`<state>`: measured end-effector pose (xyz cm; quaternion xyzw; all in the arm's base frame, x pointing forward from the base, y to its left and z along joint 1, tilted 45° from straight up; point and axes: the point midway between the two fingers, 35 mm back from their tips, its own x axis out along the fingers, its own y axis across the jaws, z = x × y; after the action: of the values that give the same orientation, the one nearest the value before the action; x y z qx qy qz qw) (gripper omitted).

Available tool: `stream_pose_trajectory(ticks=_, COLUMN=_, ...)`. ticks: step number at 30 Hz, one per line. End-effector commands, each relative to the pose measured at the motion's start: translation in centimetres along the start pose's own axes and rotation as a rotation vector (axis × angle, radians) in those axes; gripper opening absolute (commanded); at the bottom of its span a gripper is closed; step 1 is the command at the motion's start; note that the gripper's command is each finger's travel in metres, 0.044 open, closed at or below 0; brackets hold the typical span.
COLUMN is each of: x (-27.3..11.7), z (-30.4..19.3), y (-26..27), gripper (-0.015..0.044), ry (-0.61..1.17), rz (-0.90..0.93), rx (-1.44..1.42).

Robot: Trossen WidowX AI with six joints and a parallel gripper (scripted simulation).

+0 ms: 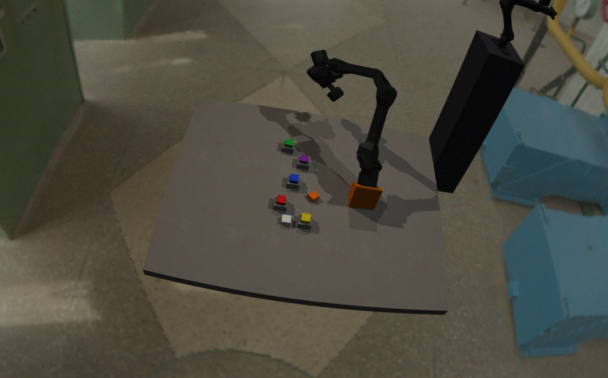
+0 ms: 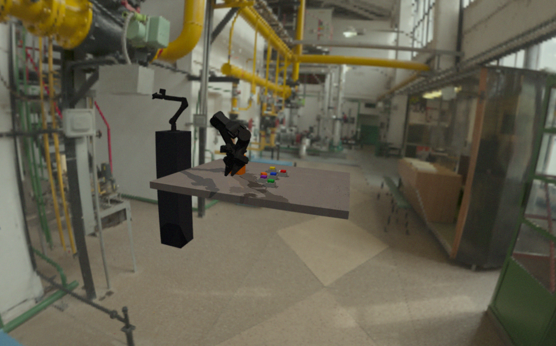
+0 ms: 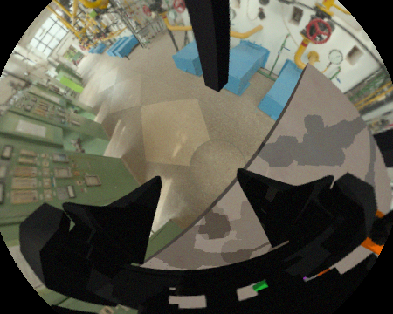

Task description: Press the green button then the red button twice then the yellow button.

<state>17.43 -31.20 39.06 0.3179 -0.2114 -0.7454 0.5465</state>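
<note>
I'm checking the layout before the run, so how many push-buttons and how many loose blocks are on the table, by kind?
Push-buttons (green, purple, blue, red, yellow): 5
Loose blocks (orange, white): 2
Total: 7

Dim, muted light — hard shadows across the tabletop; wrist view bowed, its rim black.
</note>
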Motion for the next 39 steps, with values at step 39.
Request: stream_pose_trajectory(ticks=39, x=-12.4, z=-26.0, y=-11.7, gripper=0.0216, ry=0.541, rz=0.471, rx=-2.319)
